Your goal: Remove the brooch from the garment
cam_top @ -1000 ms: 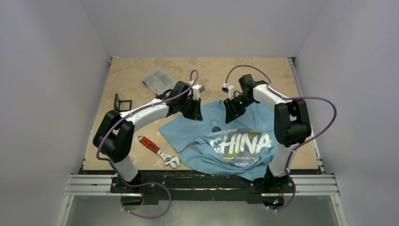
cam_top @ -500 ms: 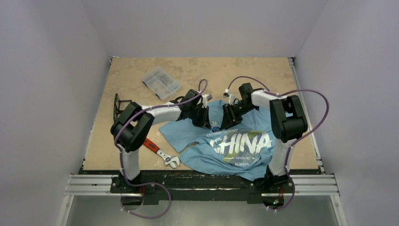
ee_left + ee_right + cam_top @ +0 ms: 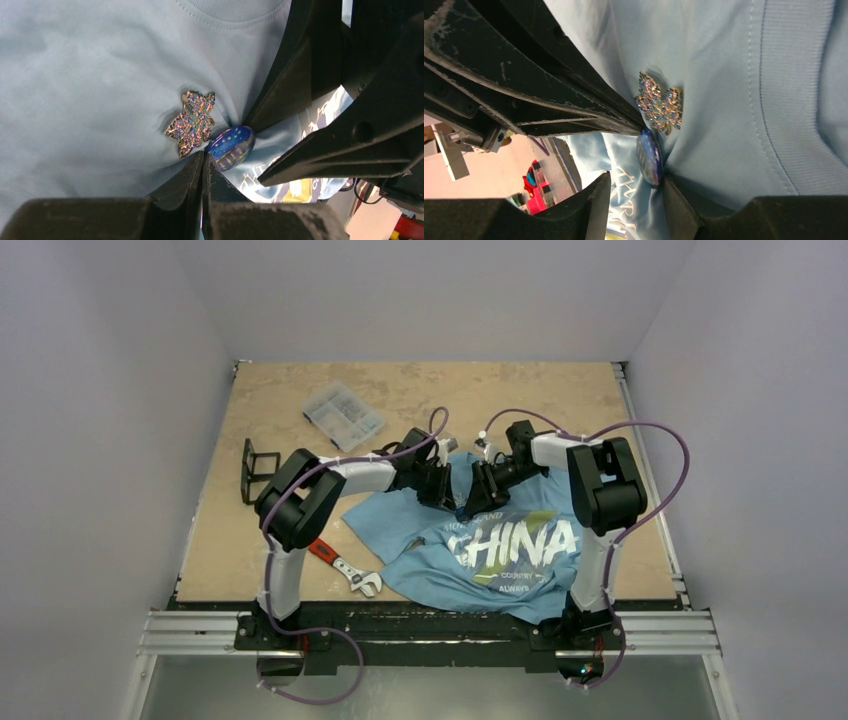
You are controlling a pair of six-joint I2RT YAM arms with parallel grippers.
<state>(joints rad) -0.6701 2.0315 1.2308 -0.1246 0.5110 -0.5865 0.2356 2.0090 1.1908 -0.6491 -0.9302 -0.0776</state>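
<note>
- Brooch [image 3: 192,122], a glittering leaf, is pinned to the light blue T-shirt [image 3: 90,75] just below the collar, touching a blue domed badge [image 3: 231,147]. The shirt lies by the bench's [image 3: 300,390] near edge, right of centre.
- Left gripper [image 3: 202,167] is fully closed, tips pressed on the cloth beside both pins, probably to steady it. Whether it pinches a fold cannot be told.
- Right gripper [image 3: 636,192] is half-spread with its fingers either side of the badge, not the leaf, clamping nothing.
- The badge and crowding fingers hem in the leaf. A red-handled adjustable wrench [image 3: 345,567], clear parts box [image 3: 343,415] and black bracket [image 3: 258,468] lie well apart, leftward.
</note>
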